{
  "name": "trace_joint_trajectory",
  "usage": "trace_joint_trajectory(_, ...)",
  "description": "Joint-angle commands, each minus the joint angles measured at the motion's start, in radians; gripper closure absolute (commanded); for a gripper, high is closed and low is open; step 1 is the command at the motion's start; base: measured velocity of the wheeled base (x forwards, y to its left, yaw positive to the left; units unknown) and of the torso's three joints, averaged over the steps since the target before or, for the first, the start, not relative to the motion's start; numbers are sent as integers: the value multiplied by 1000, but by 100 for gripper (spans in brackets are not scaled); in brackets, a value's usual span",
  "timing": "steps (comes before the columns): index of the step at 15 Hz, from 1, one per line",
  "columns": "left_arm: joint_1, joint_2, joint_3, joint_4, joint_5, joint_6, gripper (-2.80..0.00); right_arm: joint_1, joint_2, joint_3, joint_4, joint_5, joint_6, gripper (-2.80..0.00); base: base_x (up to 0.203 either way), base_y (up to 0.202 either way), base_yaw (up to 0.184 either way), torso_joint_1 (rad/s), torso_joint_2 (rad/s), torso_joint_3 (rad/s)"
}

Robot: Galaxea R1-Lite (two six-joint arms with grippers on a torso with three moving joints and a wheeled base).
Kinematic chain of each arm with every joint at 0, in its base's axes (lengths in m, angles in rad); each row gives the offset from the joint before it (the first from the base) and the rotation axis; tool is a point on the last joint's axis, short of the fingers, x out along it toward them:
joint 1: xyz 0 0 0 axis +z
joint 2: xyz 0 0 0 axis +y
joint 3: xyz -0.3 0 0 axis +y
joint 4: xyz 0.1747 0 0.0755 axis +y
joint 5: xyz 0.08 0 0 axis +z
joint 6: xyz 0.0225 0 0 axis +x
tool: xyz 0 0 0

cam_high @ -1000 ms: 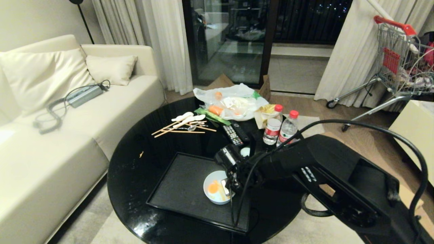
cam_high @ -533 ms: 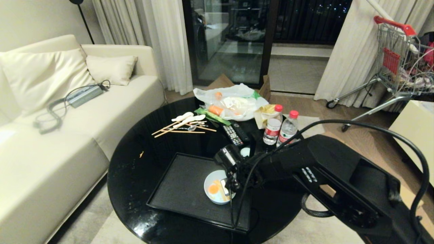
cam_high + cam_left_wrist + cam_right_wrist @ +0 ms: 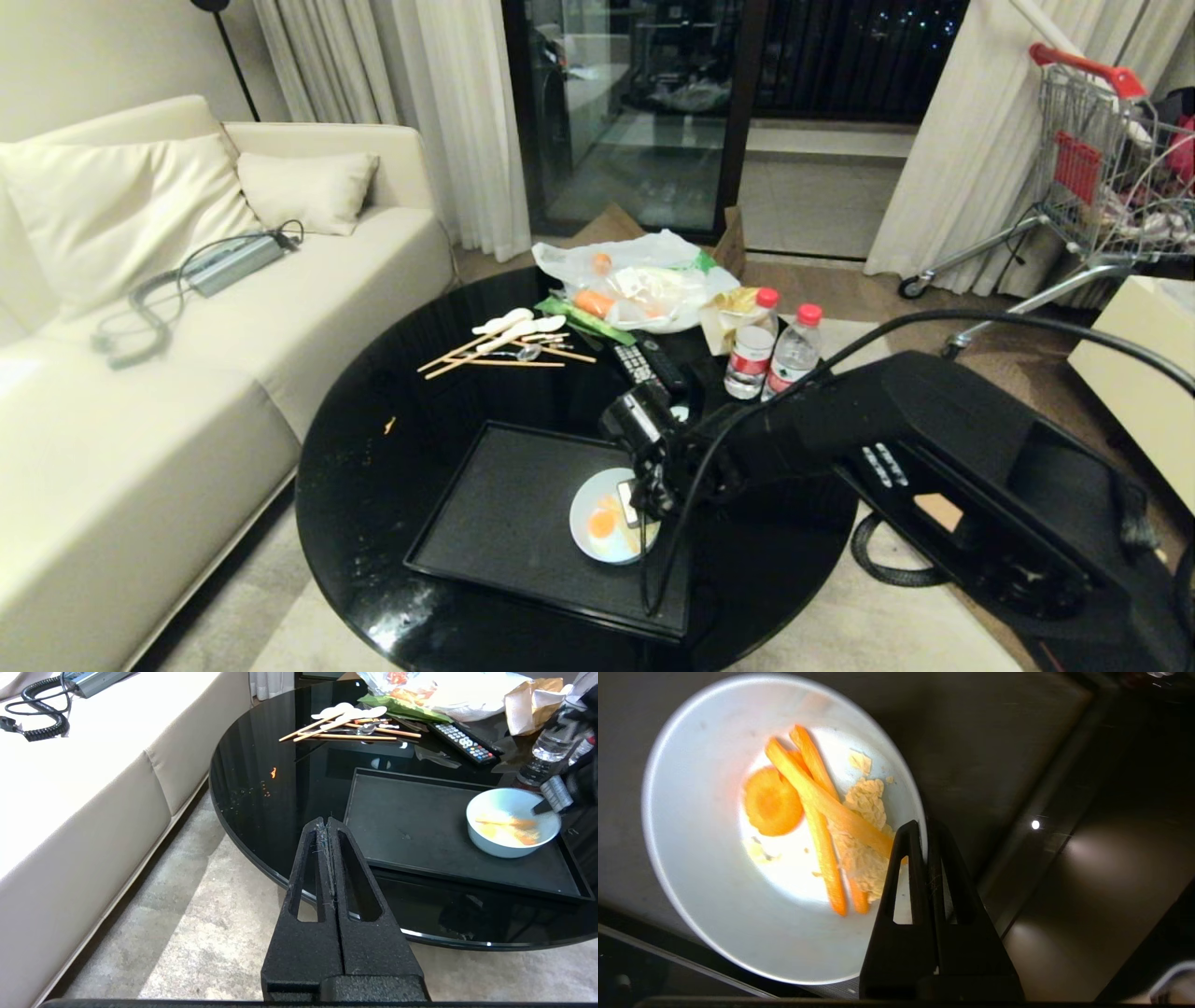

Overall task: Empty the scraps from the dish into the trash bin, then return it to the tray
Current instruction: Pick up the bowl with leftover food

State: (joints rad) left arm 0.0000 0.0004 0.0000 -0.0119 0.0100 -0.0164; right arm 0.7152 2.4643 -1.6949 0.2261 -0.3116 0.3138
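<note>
The small round pale-blue bowl [image 3: 611, 529] is held just above the large flat rectangular black tray [image 3: 509, 509] with its low raised rim, toward the tray's right end, and the tray lies on the round glossy black worktop [image 3: 373, 448]. Inside the bowl lie the scraps [image 3: 817, 821]: one round orange slice, several thin orange-yellow strips crossing beside it, and some pale crumbly bits. The right claw [image 3: 926, 828] reaches in from the robot's right side and is pinched on the bowl's rim at the side nearer the arm, one finger inside the wall and one outside, the fingers almost together. The left claw [image 3: 328, 823] hangs low beside the worktop's edge above the grey carpet, its two black fingers pressed flat together and holding nothing. Farther back on the worktop are wooden chopsticks with white spoons [image 3: 509, 338], a black remote control [image 3: 651, 366], two clear water bottles with red caps [image 3: 773, 353], and a white plastic bag of food [image 3: 644, 277].
</note>
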Motion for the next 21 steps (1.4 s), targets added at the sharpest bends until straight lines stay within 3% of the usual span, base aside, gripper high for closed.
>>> trace_joint_trajectory(1, 0, 0, 0, 0, 1, 0, 0, -25, -60, 2, 27, 1, 27, 0, 0, 0, 0, 0, 0, 0)
trace_joint_trajectory(5, 0, 0, 0, 0, 1, 0, 0, -68, -121, 3, 142, 3, 197, 0, 0, 0, 0, 0, 0, 0)
trace_joint_trajectory(10, 0, 0, 0, 0, 1, 0, 0, -126, -214, 8, 240, 8, 336, 0, 0, 0, 0, 0, 0, 0)
trace_joint_trajectory(15, 0, 0, 0, 0, 1, 0, 0, -267, -359, 116, 250, 8, 355, 0, 0, 0, 0, 0, 0, 0)
trace_joint_trajectory(21, 0, 0, 0, 0, 1, 0, 0, -453, -640, 423, 229, 60, 347, 0, 0, 0, 0, 0, 0, 0)
